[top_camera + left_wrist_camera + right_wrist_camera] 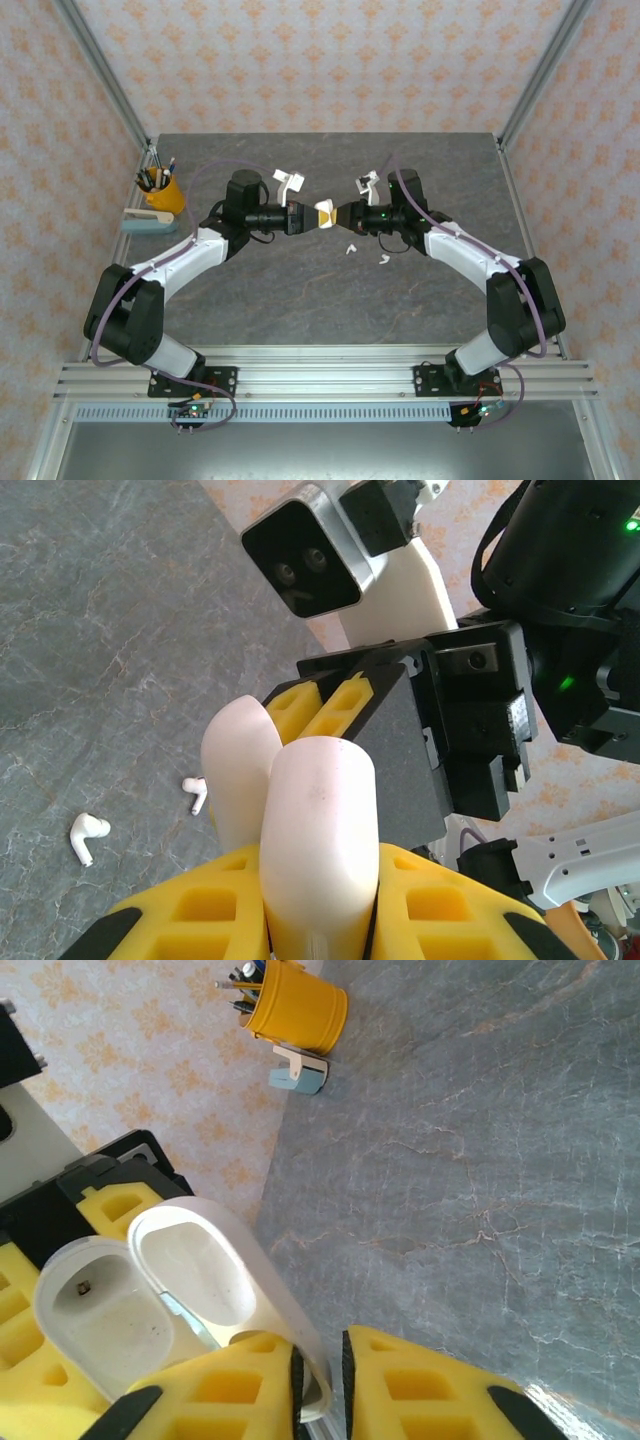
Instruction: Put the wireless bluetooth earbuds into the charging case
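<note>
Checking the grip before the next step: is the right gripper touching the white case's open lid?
Touching. In the right wrist view the right gripper pinches the thin rim of the charging case lid between its yellow fingers.

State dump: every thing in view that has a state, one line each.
charging case: open, no earbuds inside, held off the table
left gripper: shut on the case
right gripper: shut on the case's rim
white earbuds: two, loose on the table, outside the case
pen cup: upright, pens inside
</note>
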